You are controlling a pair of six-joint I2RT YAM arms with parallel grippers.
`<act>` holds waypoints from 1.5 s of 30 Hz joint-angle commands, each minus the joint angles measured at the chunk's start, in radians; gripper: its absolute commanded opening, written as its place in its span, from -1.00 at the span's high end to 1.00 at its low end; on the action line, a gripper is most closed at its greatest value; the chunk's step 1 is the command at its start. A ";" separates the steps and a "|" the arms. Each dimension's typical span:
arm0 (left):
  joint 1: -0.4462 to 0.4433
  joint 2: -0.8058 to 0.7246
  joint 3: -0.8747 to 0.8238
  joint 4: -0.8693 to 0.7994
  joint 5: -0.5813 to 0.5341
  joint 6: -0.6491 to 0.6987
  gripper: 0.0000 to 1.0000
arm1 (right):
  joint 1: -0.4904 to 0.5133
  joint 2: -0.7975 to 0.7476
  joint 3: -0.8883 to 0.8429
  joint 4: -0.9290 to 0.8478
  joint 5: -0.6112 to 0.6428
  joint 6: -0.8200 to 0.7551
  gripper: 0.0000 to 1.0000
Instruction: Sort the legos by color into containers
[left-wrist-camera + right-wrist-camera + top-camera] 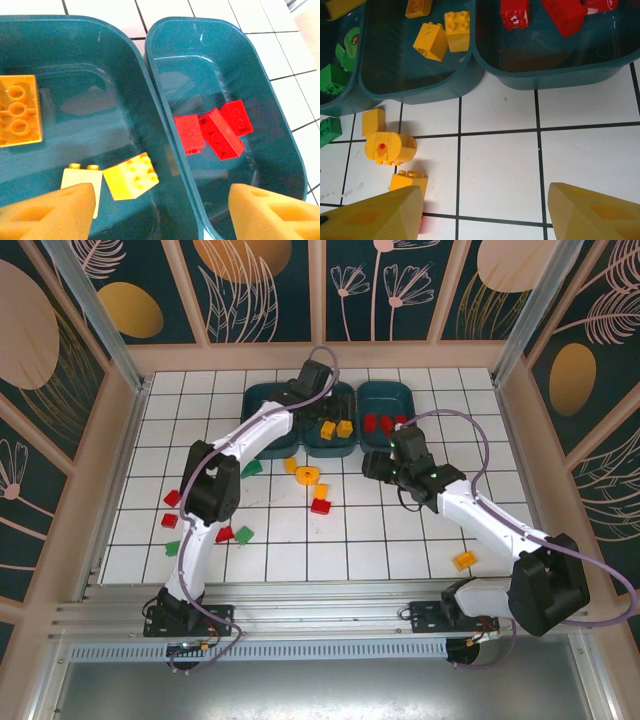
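left bin [255, 405] half hidden under left arm [250, 435], green bricks [332, 80] cut off

No word, brand or number can be read. A small red printed mark [381, 147] is seen on a yellow round piece [395, 150] on the counter [500, 165] and on a green round piece [349, 44] in the left container [340, 105]; neither is legible.

floor [380, 540]: white tiles, dark grout | walls [270, 290]: teal floral panels, wood-framed | metal rail [320, 615] in front
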State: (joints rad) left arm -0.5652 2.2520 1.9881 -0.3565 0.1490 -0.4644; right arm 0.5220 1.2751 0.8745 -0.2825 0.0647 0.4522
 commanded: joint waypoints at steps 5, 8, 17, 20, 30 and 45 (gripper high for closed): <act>0.011 -0.478 -0.492 0.165 -0.214 -0.051 -0.62 | 0.139 0.068 0.052 0.029 0.063 0.037 -0.39; 0.065 -0.712 -0.793 0.227 -0.280 -0.121 -0.88 | 0.249 0.177 0.107 0.047 0.115 0.026 -0.53; 0.281 -1.303 -1.445 0.146 -0.322 -0.275 -0.97 | 0.375 0.520 0.336 0.048 0.203 -0.004 -0.85; 0.283 -1.408 -1.517 0.126 -0.305 -0.297 -0.97 | 0.370 0.629 0.433 0.006 0.219 0.012 -0.87; 0.282 -1.331 -1.472 0.181 -0.265 -0.298 -0.97 | 0.381 0.841 0.609 -0.043 0.335 0.206 -0.89; 0.283 -1.286 -1.453 0.193 -0.259 -0.269 -0.97 | 0.419 0.812 0.538 0.048 0.446 0.181 -0.11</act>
State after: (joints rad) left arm -0.2859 0.9642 0.5053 -0.1684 -0.1131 -0.7494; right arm 0.9115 2.1361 1.4551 -0.2649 0.4458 0.6426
